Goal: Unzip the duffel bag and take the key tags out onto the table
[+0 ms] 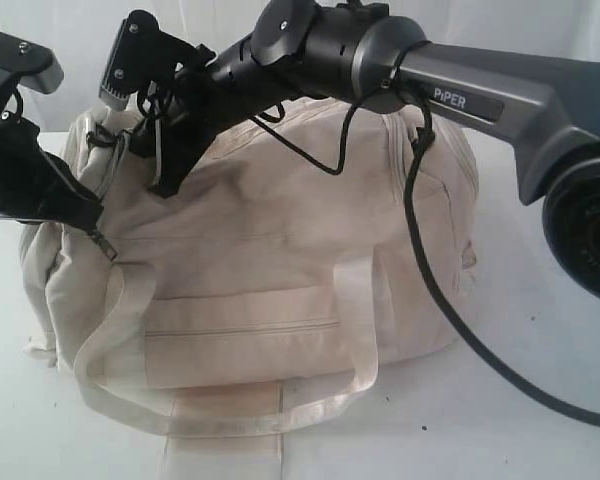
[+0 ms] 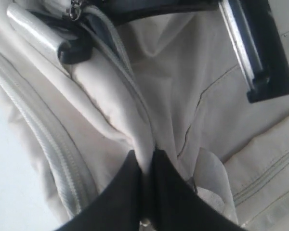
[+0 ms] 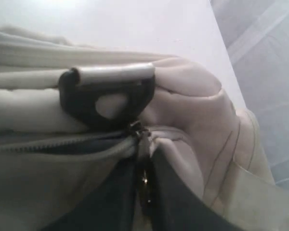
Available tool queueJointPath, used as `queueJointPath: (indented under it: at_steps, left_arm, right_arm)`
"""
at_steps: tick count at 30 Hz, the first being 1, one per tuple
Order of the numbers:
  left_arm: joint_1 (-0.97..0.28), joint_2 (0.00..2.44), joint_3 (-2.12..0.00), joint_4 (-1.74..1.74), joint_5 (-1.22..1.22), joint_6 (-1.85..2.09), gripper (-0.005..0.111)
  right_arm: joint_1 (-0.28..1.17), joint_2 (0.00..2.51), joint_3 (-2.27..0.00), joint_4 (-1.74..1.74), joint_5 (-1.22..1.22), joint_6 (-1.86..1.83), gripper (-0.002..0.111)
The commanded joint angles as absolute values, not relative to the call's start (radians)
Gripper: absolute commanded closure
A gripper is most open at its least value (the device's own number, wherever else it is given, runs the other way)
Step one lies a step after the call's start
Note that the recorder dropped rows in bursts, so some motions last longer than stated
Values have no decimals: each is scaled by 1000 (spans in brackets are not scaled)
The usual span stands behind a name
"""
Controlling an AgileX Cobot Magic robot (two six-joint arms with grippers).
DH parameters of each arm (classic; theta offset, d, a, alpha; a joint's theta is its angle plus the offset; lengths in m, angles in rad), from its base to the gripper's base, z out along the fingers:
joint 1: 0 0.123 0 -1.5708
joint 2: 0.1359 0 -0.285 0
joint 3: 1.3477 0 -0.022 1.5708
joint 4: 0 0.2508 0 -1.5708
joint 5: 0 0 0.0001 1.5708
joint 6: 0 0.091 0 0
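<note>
At one end of the duffel bag (image 1: 280, 260), which sits on the table (image 1: 540, 440), the left gripper (image 2: 147, 159) is nipped tight on its fabric; just beside, the right gripper (image 3: 143, 168) clamps the zipper pull (image 3: 144, 182).

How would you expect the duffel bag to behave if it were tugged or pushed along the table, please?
The duffel bag is probably floppy: its fabric bunches into folds where the left gripper pinches it. Pushed, it would likely buckle and sag rather than slide as one piece, as its sides slump on the table.
</note>
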State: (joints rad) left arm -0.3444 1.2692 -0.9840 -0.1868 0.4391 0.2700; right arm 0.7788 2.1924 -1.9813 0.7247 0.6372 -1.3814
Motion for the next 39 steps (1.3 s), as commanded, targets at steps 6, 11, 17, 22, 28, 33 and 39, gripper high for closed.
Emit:
queueJointPath:
  at_steps: [6, 11, 17, 22, 28, 33, 39]
  left_arm:
    - [-351, 1256, -973, -200, 524, 293, 107]
    - [-351, 1256, -973, -188, 556, 311, 107]
    - [-351, 1256, -1001, 192, 631, 64, 107]
    - [-351, 1256, -1001, 181, 620, 42, 107]
    - [-351, 1256, -1001, 172, 618, 42, 107]
    - [-351, 1256, -1001, 164, 616, 42, 107]
    - [-351, 1256, -1001, 142, 603, 42, 107]
  right_arm:
    - [778, 2194, -1987, 560, 416, -1145, 108]
    - [776, 2194, -1987, 465, 343, -1028, 108]
    - [776, 2162, -1987, 463, 523, -1023, 108]
    - [776, 2154, -1987, 460, 615, -1081, 105]
    - [778, 2154, -1987, 460, 647, -1097, 63]
    - [778, 2154, -1987, 460, 628, -1095, 63]
    - [778, 2154, -1987, 575, 591, -1095, 63]
